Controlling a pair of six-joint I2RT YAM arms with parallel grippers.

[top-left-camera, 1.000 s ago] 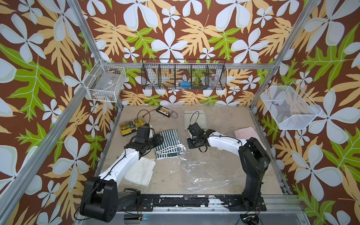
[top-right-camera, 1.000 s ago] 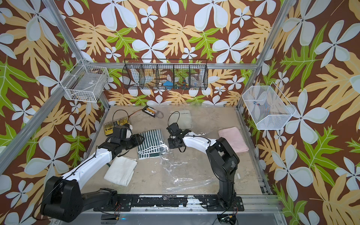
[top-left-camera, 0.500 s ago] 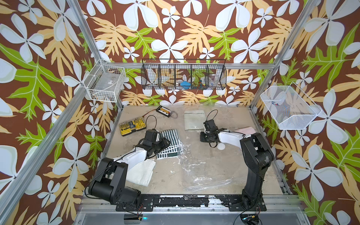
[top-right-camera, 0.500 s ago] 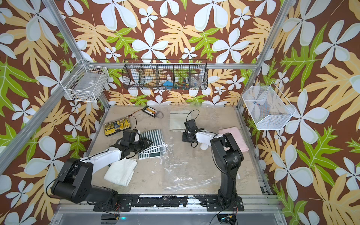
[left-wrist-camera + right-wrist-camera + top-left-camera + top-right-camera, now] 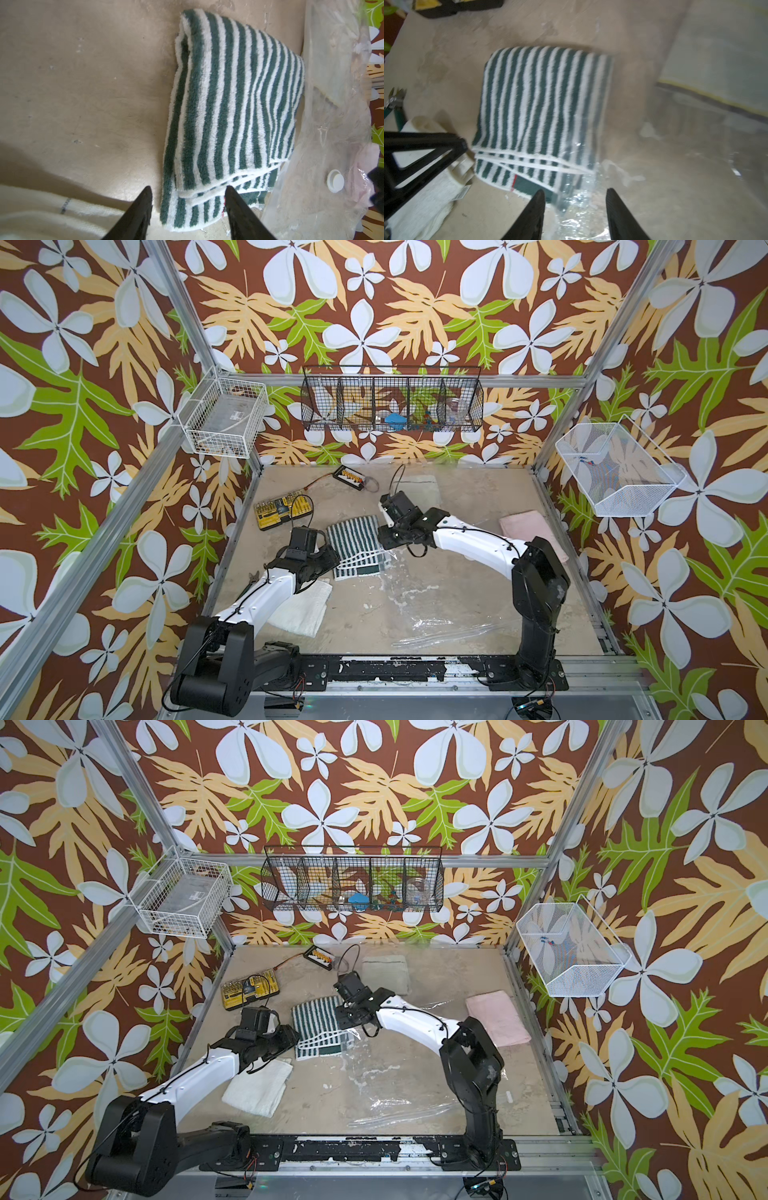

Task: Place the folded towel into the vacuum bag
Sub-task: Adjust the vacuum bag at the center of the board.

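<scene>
The folded green-striped towel (image 5: pixel 357 545) lies flat on the table (image 5: pixel 353 626), outside the vacuum bag (image 5: pixel 419 605), whose crinkled edge covers 1 towel corner. Both grippers are parted and nothing is held. The towel's layered edge is straddled by the left gripper (image 5: pixel 188 199). The bag's edge is overhung by the right gripper (image 5: pixel 575 199). Grasping is judged pending: the towel must be pinched and the bag mouth lifted.

Fluffy cloth towel (image 5: pixel 228 104); glossy crinkled plastic bag (image 5: pixel 336 135)
</scene>
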